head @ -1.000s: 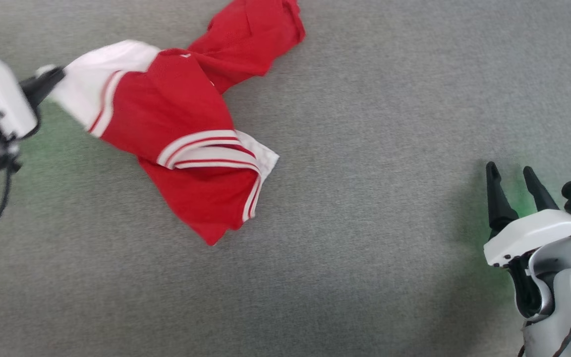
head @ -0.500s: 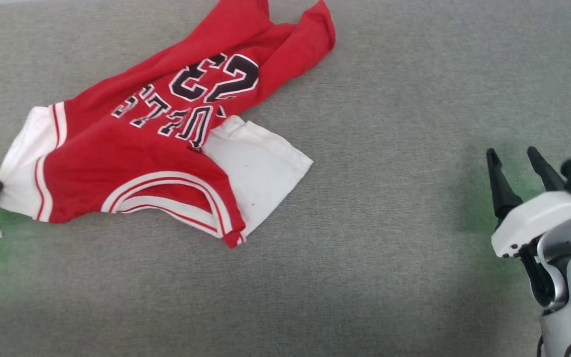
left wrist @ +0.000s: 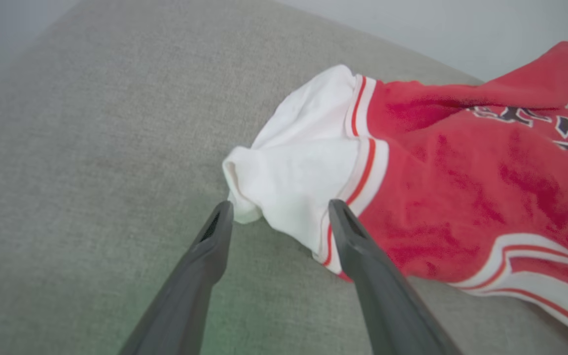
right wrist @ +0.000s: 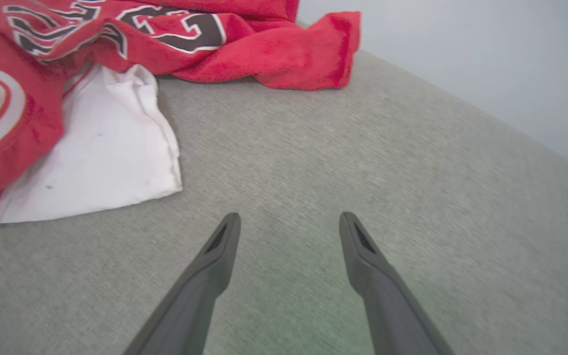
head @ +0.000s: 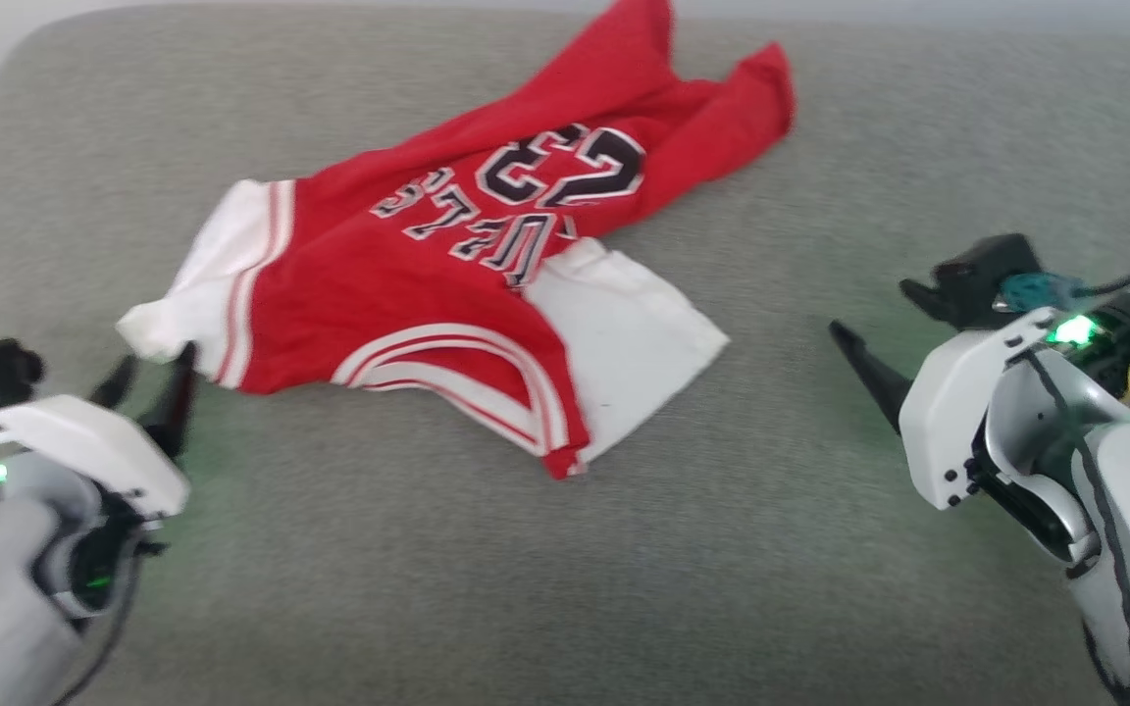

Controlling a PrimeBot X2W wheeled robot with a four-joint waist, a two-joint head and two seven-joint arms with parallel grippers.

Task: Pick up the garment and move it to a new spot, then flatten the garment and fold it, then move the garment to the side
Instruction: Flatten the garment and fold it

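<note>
The garment lies crumpled on the grey surface, red with white sleeves, its black number and lettering facing up. My left gripper stands open at its left white sleeve, whose edge lies just beyond and between the fingertips, with no grip on it. In the left wrist view the left gripper has its jaws wide apart. My right gripper is open and empty over bare surface, right of the other white sleeve. One of its fingers points toward the garment.
The grey fabric surface has a rounded corner at the far left and a far edge close behind the garment's red hem. Bare room lies in front of the garment and to its right.
My left gripper held the white sleeve while the shirt came down lettering up; it has now opened and let go. The head camera has shifted, and the right gripper has stayed open.
</note>
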